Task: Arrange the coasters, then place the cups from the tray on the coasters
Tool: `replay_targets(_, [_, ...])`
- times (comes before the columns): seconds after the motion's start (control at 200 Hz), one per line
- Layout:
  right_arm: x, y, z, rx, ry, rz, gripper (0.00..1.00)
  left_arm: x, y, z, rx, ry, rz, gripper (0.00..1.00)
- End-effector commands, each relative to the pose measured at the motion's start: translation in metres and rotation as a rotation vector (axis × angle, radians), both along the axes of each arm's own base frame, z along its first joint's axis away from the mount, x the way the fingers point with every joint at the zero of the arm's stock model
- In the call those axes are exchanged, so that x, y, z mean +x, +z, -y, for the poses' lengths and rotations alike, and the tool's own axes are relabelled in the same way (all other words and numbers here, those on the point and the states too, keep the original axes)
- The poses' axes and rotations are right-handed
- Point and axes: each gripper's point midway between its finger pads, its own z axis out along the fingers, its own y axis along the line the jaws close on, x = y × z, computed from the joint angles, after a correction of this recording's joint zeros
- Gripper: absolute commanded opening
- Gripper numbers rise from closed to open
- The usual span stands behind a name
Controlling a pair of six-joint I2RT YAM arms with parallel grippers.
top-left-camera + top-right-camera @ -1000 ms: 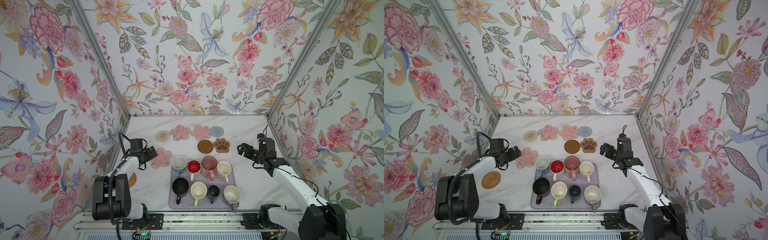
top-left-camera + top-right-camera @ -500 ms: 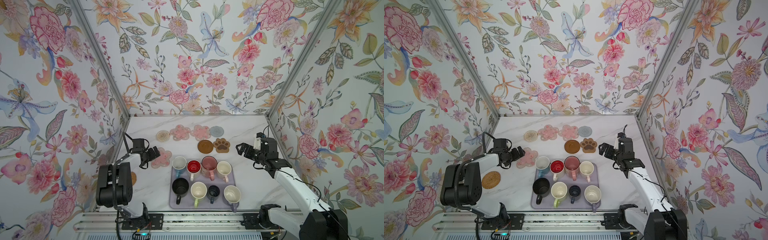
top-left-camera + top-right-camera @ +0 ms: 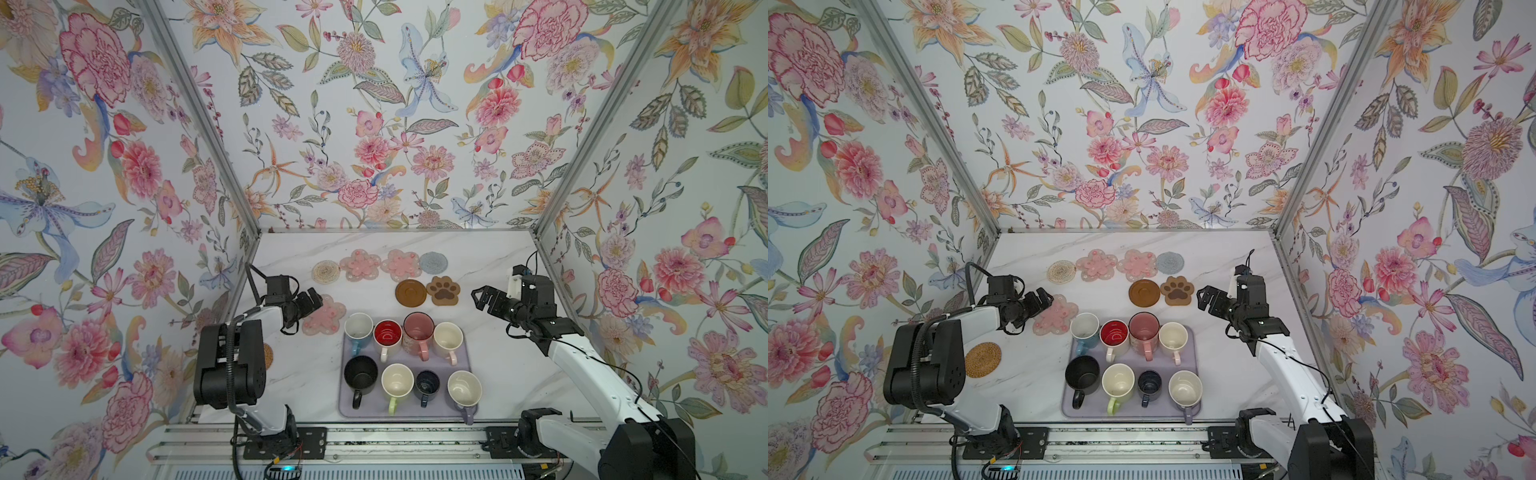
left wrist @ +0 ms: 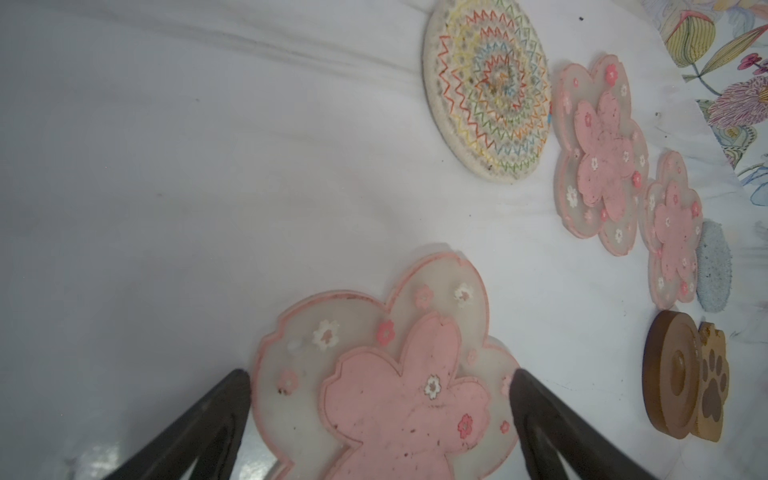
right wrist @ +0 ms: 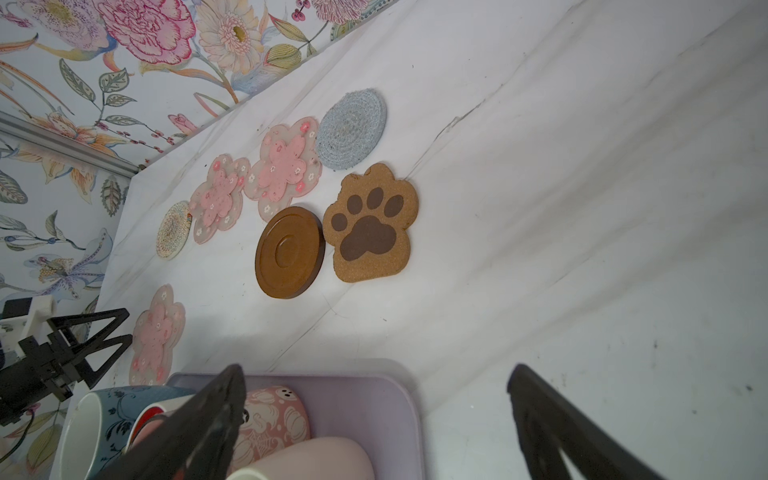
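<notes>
Pink flower coaster [image 3: 324, 315]: translucent, speckled, lying flat on the table [image 3: 498, 257] just left of the tray [image 3: 467, 360]. Your left tool [image 3: 312, 301] has moved closer over the last second. Its spread fingers now flank the coaster; whether they touch it is unclear. Right tool [image 3: 484, 296]: spread, empty, raised to the right of the paw-print coaster [image 3: 444, 290]. Eight cups [image 3: 387, 334] stand on the tray.

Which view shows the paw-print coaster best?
The right wrist view: the paw-print coaster lies close, whole and unblocked, its pads clear. Both top views show it whole but small. The left wrist view shows it foreshortened, partly behind the brown disc.
</notes>
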Motion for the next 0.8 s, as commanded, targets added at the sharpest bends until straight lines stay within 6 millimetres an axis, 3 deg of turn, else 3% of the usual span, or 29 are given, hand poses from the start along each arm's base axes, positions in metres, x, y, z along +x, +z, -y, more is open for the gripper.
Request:
replay_targets(0.0, [0.006,0.011,-0.001,0.001,0.011,0.032,0.99,-0.001,-0.005,0.018,-0.064,-0.023,-0.030,0.99])
replay_targets(0.265, [0.006,0.008,-0.001,0.002,0.008,0.027,0.99,-0.007,-0.006,0.037,-0.095,-0.035,-0.035,0.99])
replay_targets(0.52, [0.005,0.006,0.000,0.000,0.006,0.023,0.99,-0.033,-0.014,0.025,-0.030,0.010,-0.094,0.99])
replay_targets(0.535, [0.004,0.006,0.000,0.000,0.006,0.022,0.99,-0.033,-0.005,0.025,-0.028,0.011,-0.068,0.99])
replay_targets(0.605, [0.004,0.005,0.000,0.001,0.006,0.021,0.99,-0.039,0.000,0.025,-0.027,0.015,-0.057,0.99])
replay_targets(0.796, [0.005,0.004,-0.001,0.008,0.007,0.023,0.99,-0.058,0.005,0.027,-0.035,0.021,-0.052,0.99])
